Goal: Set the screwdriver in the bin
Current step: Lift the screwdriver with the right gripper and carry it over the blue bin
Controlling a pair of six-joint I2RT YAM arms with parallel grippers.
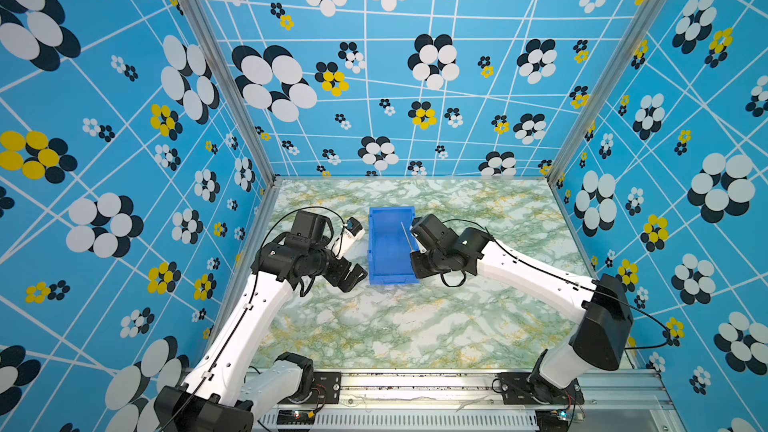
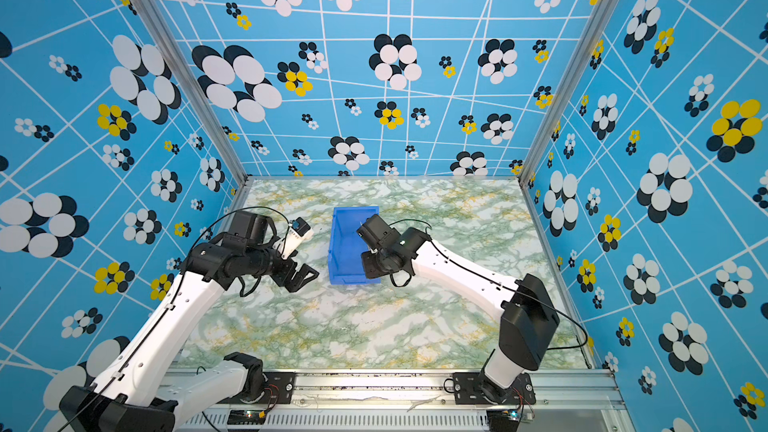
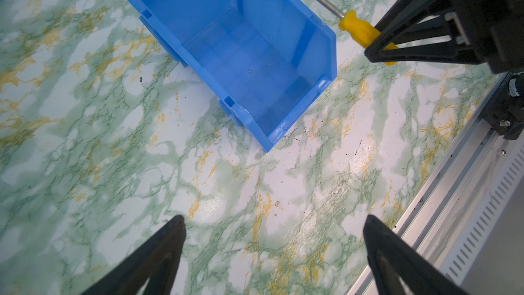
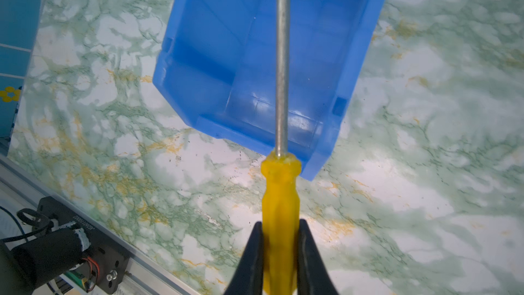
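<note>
Right end effector (image 4: 280, 222) was clamped on the yellow plastic handle of the slim, grey-shafted screwdriver (image 4: 280, 185), shaft leading, probably for a clean drop. The shaft hung above the bright blue rectangular plastic bin (image 4: 198, 52), toward its 3 o'clock wall. Left end effector (image 3: 273, 219) gaped empty at 9 o'clock.

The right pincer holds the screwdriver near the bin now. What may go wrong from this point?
1. The right pincer grips the screwdriver by its handle only, and the handle seems to be outside the bin. If it is released here, it may tip out onto the table.
2. In a top view the shaft lies close to the bin's right wall, so lowering may knock it on the rim.
</note>
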